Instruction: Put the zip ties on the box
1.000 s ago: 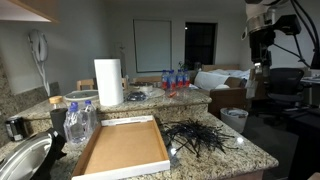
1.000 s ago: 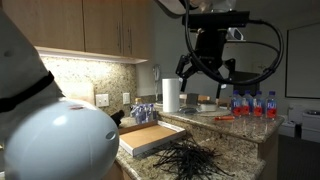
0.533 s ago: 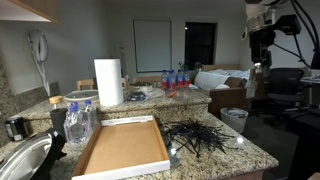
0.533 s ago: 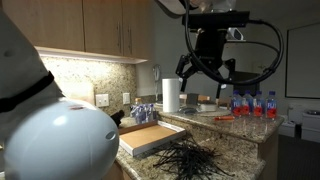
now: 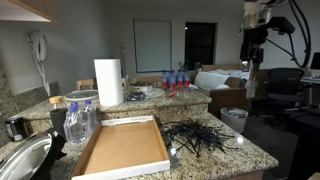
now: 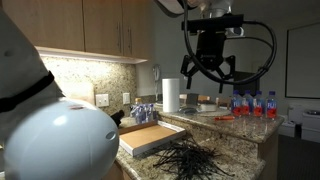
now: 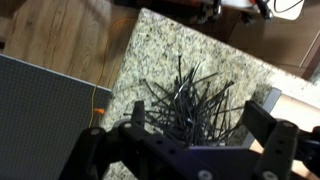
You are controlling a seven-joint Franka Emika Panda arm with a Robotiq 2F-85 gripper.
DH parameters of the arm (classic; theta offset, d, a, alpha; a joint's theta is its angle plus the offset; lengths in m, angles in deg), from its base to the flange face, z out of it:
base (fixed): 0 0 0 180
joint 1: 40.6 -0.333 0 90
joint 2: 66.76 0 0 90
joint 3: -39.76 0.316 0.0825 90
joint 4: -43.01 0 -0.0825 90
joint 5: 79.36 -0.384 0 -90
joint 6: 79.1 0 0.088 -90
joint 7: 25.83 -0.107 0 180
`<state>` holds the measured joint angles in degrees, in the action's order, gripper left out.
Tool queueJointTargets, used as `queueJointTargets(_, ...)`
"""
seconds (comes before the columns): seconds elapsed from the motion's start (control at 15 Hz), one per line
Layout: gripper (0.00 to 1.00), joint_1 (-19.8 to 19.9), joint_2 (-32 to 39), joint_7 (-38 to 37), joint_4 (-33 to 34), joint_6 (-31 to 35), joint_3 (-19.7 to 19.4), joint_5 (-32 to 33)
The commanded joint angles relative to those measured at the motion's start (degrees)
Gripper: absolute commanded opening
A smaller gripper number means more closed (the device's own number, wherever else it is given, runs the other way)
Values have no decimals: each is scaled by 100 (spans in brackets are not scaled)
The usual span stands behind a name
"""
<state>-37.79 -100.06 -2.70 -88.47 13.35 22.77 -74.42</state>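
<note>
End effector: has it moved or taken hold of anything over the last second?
The open end effector shifted slightly to the left in an exterior view and holds nothing. The pile of black plastic zip ties and the shallow brown cardboard box lie as they did.

In an exterior view, the tangled pile of black plastic zip ties [image 5: 203,138] lies on the speckled granite countertop [image 5: 245,152] at 3 o'clock from the shallow brown cardboard box [image 5: 125,147], just beside its edge and possibly touching it. The white paper towel roll [image 5: 108,82] stands behind the box at 12 o'clock, and the clear plastic water bottles [image 5: 78,122] stand at its 10 o'clock.
</note>
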Motion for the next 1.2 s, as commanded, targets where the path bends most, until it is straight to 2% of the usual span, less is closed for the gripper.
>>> queueJointTargets(0.0, 100, 7, 306, -524, 242, 991, 358, -226)
queueJointTargets(0.33, 100, -245, 1372, -366, 699, 1836, 731, -128)
queueJointTargets(0.53, 100, -279, 1954, -256, 798, 2061, 831, -140)
queueJointTargets(0.73, 100, -207, 2256, -191, 646, 2107, 953, 104)
queueJointTargets(0.8, 100, -202, 2122, -355, 654, 2030, 973, -60)
queueJointTargets(1.13, 100, -193, 2213, -358, 681, 2029, 995, -44)
